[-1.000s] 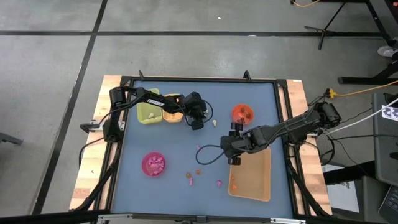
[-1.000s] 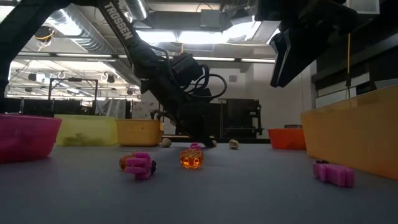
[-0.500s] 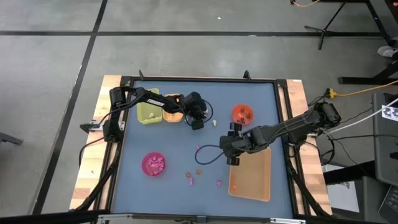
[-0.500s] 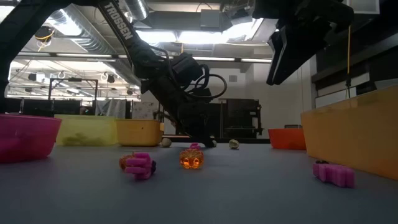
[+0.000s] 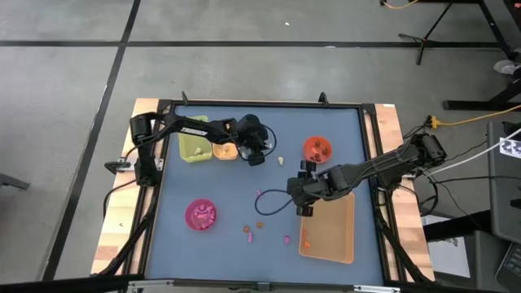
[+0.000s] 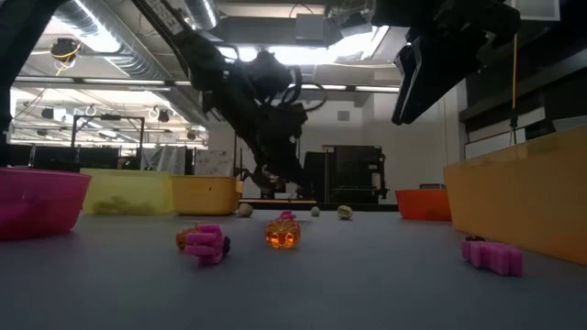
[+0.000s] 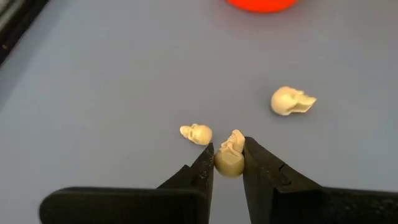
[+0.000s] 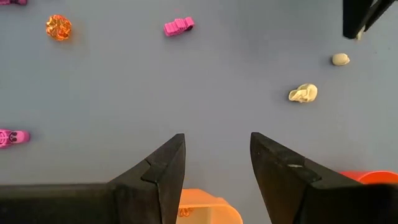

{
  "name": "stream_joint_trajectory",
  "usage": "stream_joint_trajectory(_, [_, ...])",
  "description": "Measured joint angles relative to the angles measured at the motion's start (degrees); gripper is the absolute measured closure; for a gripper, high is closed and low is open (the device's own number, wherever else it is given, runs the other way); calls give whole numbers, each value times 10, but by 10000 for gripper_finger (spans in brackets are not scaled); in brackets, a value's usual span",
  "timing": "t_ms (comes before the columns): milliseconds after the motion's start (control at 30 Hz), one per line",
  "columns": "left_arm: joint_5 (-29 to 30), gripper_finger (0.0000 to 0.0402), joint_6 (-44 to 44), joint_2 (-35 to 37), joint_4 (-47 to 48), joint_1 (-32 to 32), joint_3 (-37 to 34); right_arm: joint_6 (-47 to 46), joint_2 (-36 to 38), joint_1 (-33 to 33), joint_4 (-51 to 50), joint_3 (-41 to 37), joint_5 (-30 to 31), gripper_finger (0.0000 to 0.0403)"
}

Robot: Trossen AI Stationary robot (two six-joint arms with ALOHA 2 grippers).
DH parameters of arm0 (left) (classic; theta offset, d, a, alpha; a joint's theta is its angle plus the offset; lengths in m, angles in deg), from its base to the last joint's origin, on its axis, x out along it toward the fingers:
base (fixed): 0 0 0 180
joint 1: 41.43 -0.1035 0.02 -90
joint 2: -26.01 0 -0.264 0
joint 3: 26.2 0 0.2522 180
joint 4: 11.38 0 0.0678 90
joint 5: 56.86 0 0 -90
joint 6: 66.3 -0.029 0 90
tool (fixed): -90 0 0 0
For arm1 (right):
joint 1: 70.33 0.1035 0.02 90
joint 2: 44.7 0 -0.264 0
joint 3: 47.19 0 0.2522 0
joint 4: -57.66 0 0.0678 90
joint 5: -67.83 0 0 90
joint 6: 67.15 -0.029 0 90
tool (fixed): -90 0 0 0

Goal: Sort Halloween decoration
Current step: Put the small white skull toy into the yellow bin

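Observation:
My left gripper (image 7: 229, 163) is shut on a cream skull trinket, raised above the table beside the orange tray (image 5: 225, 151). Two more cream skulls (image 7: 196, 133) (image 7: 291, 101) lie on the mat below it. My right gripper (image 8: 216, 163) is open and hangs over the far-left corner of the tan tray (image 5: 330, 232), touching nothing. An orange trinket (image 6: 282, 232) and pink trinkets (image 6: 205, 243) (image 6: 493, 255) lie on the mat toward the near edge. My left gripper pinches the cream skull (image 7: 230, 155) between its two fingertips, coming from above and pointing down. The skull is lifted clear of the mat, and the low view shows the gripper (image 6: 280, 183) well above the table.
The green tray (image 5: 194, 146) and the orange tray stand at the far left, the red bowl (image 5: 317, 149) at the far right, and the pink bowl (image 5: 201, 214) at the near left. Bare blue mat lies in the table's middle.
My left gripper has risen from the mat, where it stood among the cream skulls, and now carries one skull clear of the table. It has not shifted toward the far-left trays. My right gripper has barely moved.

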Motion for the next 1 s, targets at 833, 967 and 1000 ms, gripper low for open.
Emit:
stream_joint_trajectory(833, [218,358,-21,200,449,-2,2,0,0,0,7,0,0,223])
stream_joint_trajectory(967, [237,347,-21,198,468,-2,2,0,0,0,7,0,0,223])
stream_joint_trajectory(1000, [237,342,-20,198,468,-2,2,0,0,0,6,0,0,223])
